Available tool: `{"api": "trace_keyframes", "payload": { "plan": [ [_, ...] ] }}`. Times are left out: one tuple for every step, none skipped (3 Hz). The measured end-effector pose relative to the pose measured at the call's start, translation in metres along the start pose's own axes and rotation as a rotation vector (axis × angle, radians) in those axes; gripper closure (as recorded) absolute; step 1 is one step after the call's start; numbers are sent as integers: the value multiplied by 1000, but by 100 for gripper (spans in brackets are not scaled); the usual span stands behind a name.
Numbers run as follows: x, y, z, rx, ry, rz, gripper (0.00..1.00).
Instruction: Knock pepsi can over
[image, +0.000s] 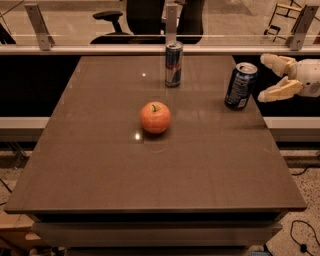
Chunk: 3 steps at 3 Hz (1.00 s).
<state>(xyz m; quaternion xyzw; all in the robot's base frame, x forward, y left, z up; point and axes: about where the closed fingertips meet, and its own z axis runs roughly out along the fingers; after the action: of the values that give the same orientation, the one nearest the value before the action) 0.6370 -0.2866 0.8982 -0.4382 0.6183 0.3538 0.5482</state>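
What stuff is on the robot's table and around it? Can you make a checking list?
Surface: dark brown flat table, shiny glints.
Job's things: dark blue pepsi can with silver top, standing near the right edge, not knocked over.
Clutter: tall slim silver-blue-red can at the back; red round apple mid-table.
Grippers: cream two-finger gripper, open, just right of the pepsi can.
Cables: black cable on the floor, lower right.
Surroundings: black office chair behind a metal rail.
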Motion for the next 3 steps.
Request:
{"api": "trace_keyframes", "payload": {
  "plan": [
    [4,4,13,-29,-5,4,0],
    [7,11,29,-65,-14,14,0],
    [10,15,40,-91,-26,22,0]
  ]
}}
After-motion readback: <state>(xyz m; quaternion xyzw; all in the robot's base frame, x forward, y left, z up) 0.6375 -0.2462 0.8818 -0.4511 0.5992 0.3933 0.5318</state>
